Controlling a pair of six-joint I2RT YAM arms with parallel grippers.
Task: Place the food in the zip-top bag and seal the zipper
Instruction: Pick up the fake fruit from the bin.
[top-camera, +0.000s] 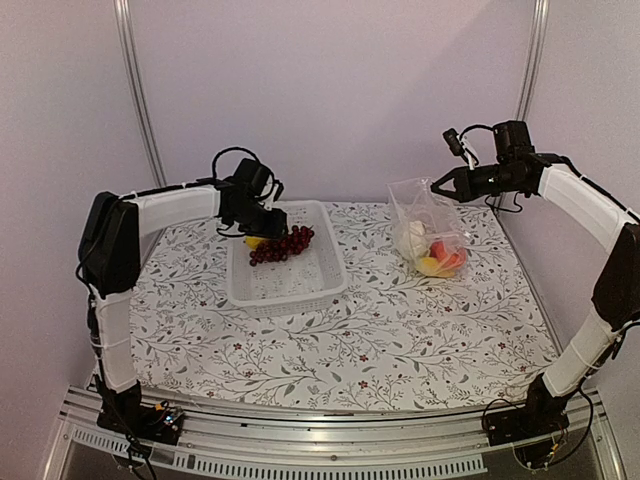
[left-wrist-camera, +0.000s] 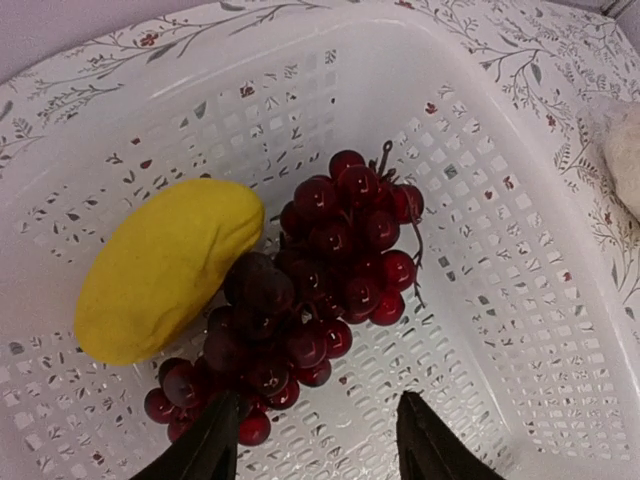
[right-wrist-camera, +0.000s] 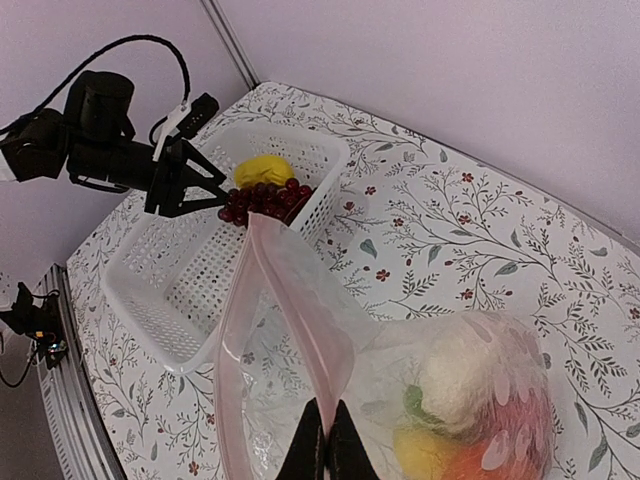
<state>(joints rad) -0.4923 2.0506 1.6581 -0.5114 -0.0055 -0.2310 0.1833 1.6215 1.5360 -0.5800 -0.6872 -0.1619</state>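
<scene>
Dark red grapes (left-wrist-camera: 320, 280) and a yellow mango (left-wrist-camera: 165, 265) lie in the white slotted basket (left-wrist-camera: 500, 200). My left gripper (left-wrist-camera: 320, 440) hangs over them, open. Its left finger touches the bunch's near end, and grapes show under that side of the gap, with basket floor under the rest. At the right, the clear zip-top bag (top-camera: 425, 215) hangs upright from my right gripper (right-wrist-camera: 327, 440), which is shut on one lip of its mouth. The pinkish zipper (right-wrist-camera: 300, 290) gapes open. White cauliflower (right-wrist-camera: 465, 365) and yellow, orange and red food lie in the bag's bottom.
The basket (top-camera: 300, 285) stands left of centre on the floral tablecloth (top-camera: 400, 330). Purple walls close off the back and sides, with a metal post (top-camera: 140, 90) at each back corner. The table's metal rail runs along the near edge.
</scene>
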